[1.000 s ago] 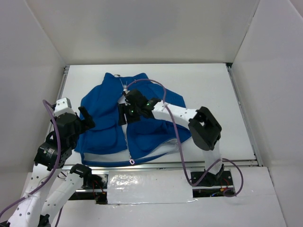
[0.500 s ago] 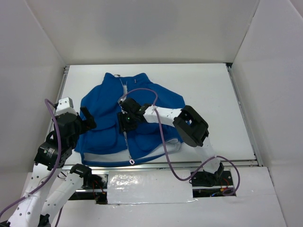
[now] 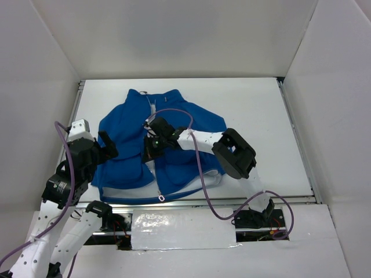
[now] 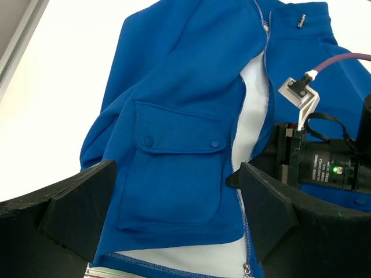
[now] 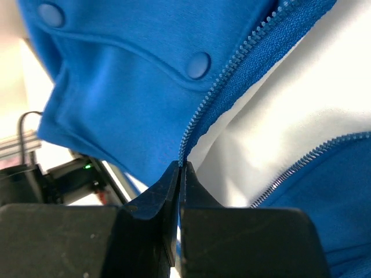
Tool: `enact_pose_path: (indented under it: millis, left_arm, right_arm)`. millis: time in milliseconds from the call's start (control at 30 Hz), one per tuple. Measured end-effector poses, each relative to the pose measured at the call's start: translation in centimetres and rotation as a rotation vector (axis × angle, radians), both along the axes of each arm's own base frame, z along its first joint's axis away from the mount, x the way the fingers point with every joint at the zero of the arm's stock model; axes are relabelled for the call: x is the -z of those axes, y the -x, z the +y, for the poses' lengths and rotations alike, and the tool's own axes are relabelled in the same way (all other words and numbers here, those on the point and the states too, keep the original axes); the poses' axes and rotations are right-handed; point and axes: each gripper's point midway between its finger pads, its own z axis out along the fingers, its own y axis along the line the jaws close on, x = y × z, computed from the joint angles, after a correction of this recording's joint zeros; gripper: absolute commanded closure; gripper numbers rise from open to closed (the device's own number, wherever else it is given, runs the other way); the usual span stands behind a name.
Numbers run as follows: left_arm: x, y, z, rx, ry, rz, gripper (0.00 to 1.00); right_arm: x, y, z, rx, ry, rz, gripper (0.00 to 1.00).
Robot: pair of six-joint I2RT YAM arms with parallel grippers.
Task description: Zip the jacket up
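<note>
The royal-blue jacket [image 3: 124, 130] lies flat on the white table, collar at the far side. Its front gapes at mid-length and shows pale lining [image 4: 255, 110]. The silver zipper pull [image 3: 162, 198] sits at the bottom hem and also shows at the lower edge of the left wrist view, zipper pull [image 4: 247, 269]. My right gripper [image 3: 150, 152] is shut on the zipper tape [image 5: 229, 69] of one front edge, pinched at the tips of the gripper [image 5: 181, 167]. My left gripper [image 4: 175, 174] hangs open above the flap pocket [image 4: 174, 174], holding nothing.
White walls box in the table on three sides. A metal rail [image 3: 76, 110] runs along the table's left edge. The right arm's purple cable [image 3: 200, 174] loops over the jacket's lower right. The right arm's wrist [image 4: 324, 165] sits close to my left gripper's right finger.
The right gripper slid down and left along the jacket's front from mid-chest, then closed from half open onto the zipper edge. The left arm stayed put.
</note>
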Motion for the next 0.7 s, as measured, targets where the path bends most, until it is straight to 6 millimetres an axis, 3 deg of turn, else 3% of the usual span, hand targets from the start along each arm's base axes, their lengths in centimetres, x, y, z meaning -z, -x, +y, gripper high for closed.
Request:
enact_pose_path:
  millis: [133,300,367,433,567,700]
  left_arm:
    - [-0.2,0.2,-0.7,0.033,0.030,-0.010,0.01]
    - [-0.2,1.1,-4.9,0.211,0.209,-0.045,0.02]
    - [1.3,1.3,-6.9,0.291,0.289,-0.025,0.03]
    - [4.1,1.8,-8.8,0.362,0.359,0.041,0.06]
    - [9.9,3.4,-11.4,0.441,0.479,0.188,0.10]
    - [11.6,4.0,-12.8,0.495,0.551,0.224,0.15]
  right_arm:
    - [-1.0,-0.6,-0.2,0.011,-0.074,0.040,1.00]
    - [-2.6,-1.2,-3.5,0.089,-0.232,0.141,1.00]
    - [-4.0,-2.1,-4.5,0.122,-0.274,0.146,1.00]
    - [-6.2,-2.7,-4.4,0.129,-0.326,0.126,1.00]
    - [-11.1,-1.9,-3.5,0.089,-0.449,0.086,1.00]
    - [-13.8,-0.5,-2.9,0.050,-0.527,0.084,1.00]
